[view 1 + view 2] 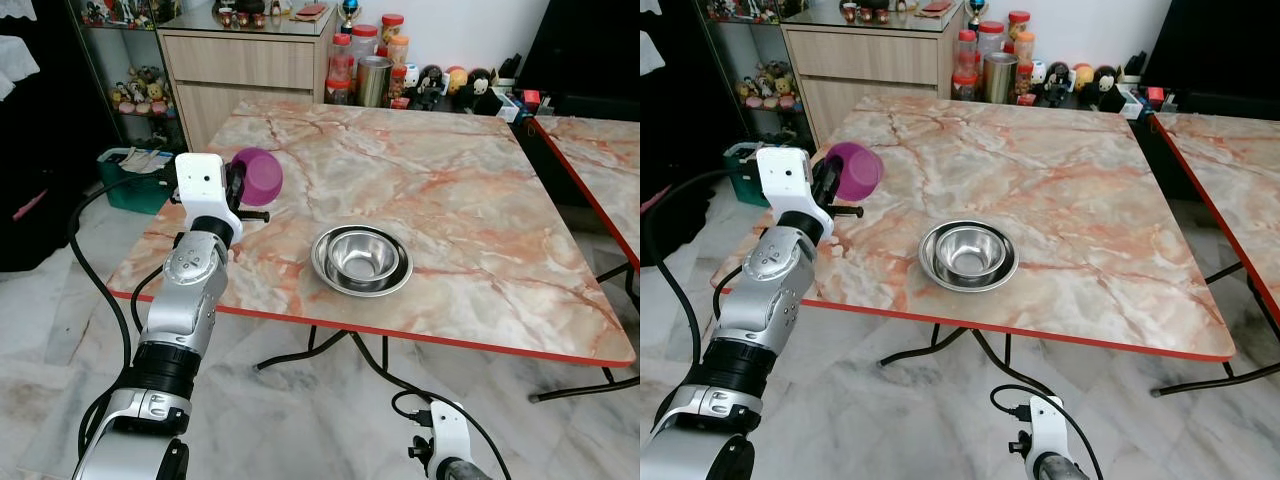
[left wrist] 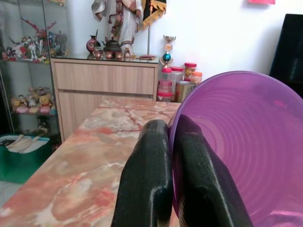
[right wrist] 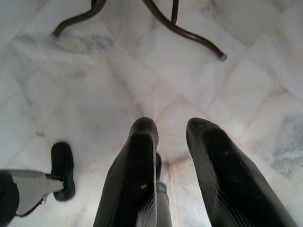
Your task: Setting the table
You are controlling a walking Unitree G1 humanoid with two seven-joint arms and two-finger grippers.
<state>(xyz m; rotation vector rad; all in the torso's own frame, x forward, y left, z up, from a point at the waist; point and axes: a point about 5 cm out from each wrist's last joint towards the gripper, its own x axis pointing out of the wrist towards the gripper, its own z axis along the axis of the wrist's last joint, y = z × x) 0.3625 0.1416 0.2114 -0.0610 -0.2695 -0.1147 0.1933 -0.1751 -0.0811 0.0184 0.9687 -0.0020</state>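
A purple bowl [image 1: 258, 175] of translucent ribbed plastic is pinched at its rim by the left gripper [image 2: 173, 142]: one black finger is seen inside the wall, one outside, fingers closed on the thin edge. The bowl is held tilted on its side above the near-left corner region of the table [image 1: 480, 200], clear of the surface.

The tabletop is square with a glossy marble pattern, cream with pink-orange veins, edged in red, on dark curved metal legs. A stainless steel bowl [image 1: 361, 258] sits upright near the front edge, round, shiny, apparently two nested shells with a wide flat rim. It is well apart from the purple bowl, to its right.

The right gripper [image 3: 173, 142] hangs low beside the table, pointed at the pale marble-tile floor [image 3: 142, 85]; its two matte black fingers are seen parted with a gap between them, nothing held.

At the far table edge, a cluster of jars [image 1: 365, 55] with red and orange lids and a metal canister is seen, next to small figurines. A light wood cabinet [image 1: 240, 70] with a glass top stands behind the table on the left. A green bin [image 1: 130, 180] sits on the floor by it. A second table [image 1: 600, 170] with the same finish is seen at right.
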